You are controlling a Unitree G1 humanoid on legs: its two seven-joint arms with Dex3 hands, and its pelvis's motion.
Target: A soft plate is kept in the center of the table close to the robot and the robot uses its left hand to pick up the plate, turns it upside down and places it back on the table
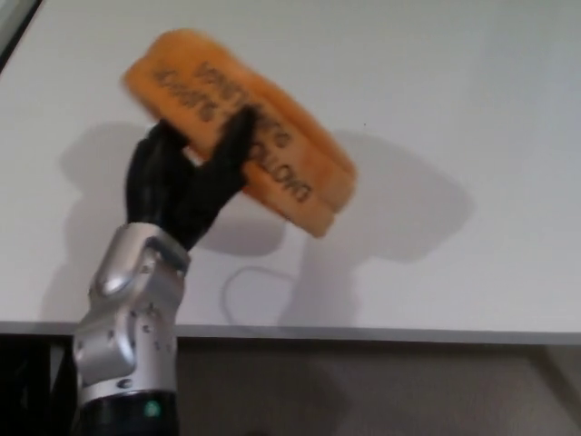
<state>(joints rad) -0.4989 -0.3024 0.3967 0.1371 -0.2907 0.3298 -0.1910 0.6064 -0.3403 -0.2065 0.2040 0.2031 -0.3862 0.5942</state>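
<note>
Left hand (186, 186) clamped on orange plush plate (241, 127), one black finger (234, 143) laid across its lettered face, others hidden behind. Silver forearm (127, 318) rises from near table edge. Plate held aloft, tilted, clear of white table (436, 91); shadows below. Embroidered text reads inverted, blurred: judged mid-flip, pinch grip at rim leaving the plate free to turn. Right hand not visible.

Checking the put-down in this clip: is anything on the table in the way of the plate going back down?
Nothing visible. The left hand holds the orange plate in the air, and the white table below shows only shadows.
</note>
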